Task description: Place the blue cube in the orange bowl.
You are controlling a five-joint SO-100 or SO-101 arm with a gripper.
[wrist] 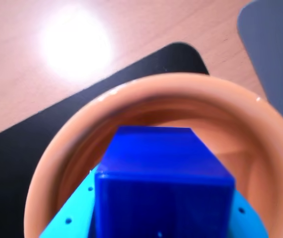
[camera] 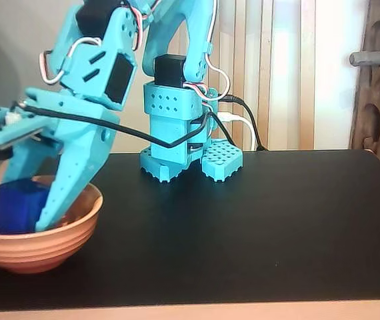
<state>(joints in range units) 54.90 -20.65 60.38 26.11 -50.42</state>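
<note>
Jaws: closed on the blue cube; the wrist view shows turquoise finger surfaces flanking it at both lower corners, and the fixed view shows one finger laid against the cube's right face. The far finger is hidden behind the cube there, so the grip is judged from the wrist view.

Cube position: inside the orange bowl, only its lower part below rim level in the fixed view, left of the bowl's centre as that view shows it. In the wrist view the cube sits over the near half of the bowl with the far inner wall visible beyond it. Cannot tell whether its underside touches the bowl floor; the contact is hidden by the rim and by the cube itself.

Key relation: cube directly between the jaws, bowl directly beneath and around both. No sideways offset left to correct. The cube has no long axis to align.

Judgement: transport looks finished, release pending. The next move should need only the jaws parting, then a lift clear of the rim.

Surroundings: bowl rests on the black desk near its left front edge in the fixed view; the arm's base stands well behind, at the back of the desk
</note>
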